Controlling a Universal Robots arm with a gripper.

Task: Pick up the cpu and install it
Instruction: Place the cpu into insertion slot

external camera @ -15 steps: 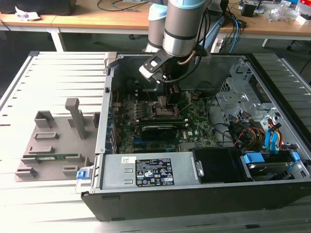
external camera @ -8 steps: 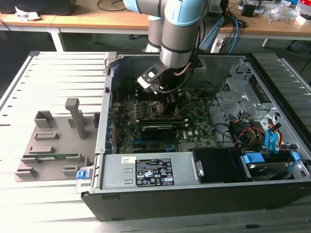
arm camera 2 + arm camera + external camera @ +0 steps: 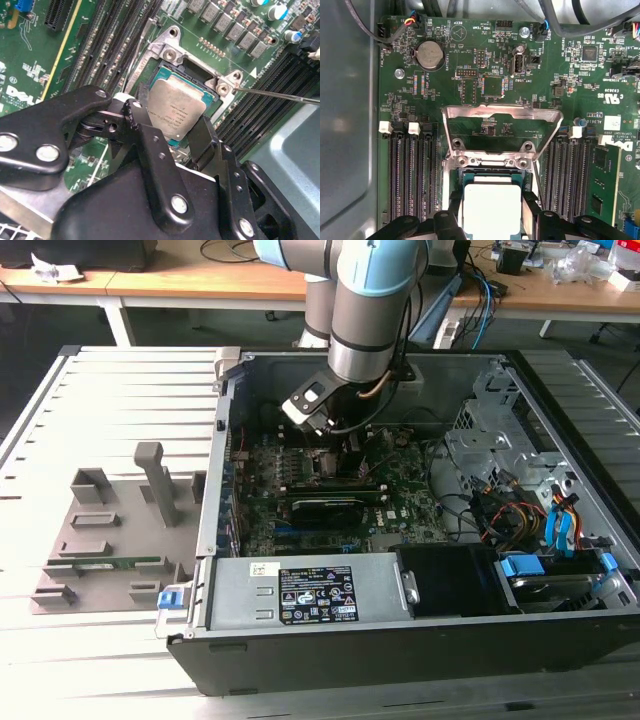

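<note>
Gripper clasping cpu, at open socket, inside computer case

cpu is showing a pale silver-grey top with fine dark print and a green rim. The socket frame is reading bright silver and the memory slots black. Motherboard is showing green with white lettering and a silver coin cell, and the end effector is showing black with silver screw heads. Arm is reading grey with light-blue caps, case is reading black, and fixture and ribbed desk are looking pale grey.
</note>
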